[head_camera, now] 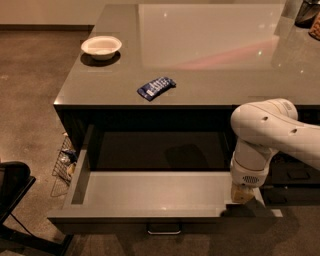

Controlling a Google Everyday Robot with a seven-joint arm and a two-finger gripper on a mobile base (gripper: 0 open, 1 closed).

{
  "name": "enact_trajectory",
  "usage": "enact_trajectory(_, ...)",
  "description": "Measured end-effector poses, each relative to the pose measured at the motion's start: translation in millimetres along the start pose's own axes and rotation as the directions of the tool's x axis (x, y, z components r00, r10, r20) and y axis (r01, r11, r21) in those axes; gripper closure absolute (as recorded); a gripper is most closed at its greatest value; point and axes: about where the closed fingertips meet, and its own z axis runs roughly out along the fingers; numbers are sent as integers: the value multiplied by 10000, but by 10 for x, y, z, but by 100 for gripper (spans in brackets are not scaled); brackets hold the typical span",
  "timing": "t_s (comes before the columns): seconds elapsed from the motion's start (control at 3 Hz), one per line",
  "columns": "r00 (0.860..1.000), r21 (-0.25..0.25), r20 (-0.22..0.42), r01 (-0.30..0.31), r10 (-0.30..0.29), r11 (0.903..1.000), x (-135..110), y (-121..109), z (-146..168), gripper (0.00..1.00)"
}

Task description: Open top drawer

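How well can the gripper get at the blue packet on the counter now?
Probably yes, once it rises. The gripper sits low at the right end of the open top drawer, lower than the counter top. The blue packet lies uncovered near the front edge.

Arm point(270, 130) cut off at right edge; it hides most of gripper point(243, 196) at near-right corner of top drawer point(150, 192); drawer handle point(163, 231) half hidden below front; wire basket point(64, 161) partly behind drawer's left wall; dark objs point(306, 12) far right cropped by edge; black obj point(12, 187) near left cropped too; packet point(156, 87) print too small to read.
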Motion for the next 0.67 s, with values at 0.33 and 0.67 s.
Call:
enact_trajectory(0.33, 10000, 4, -9, -6, 6, 10000, 7, 8, -3, 62)
enact_trajectory(0.67, 10000, 12, -16, -13, 13, 10000, 14, 14, -5, 39)
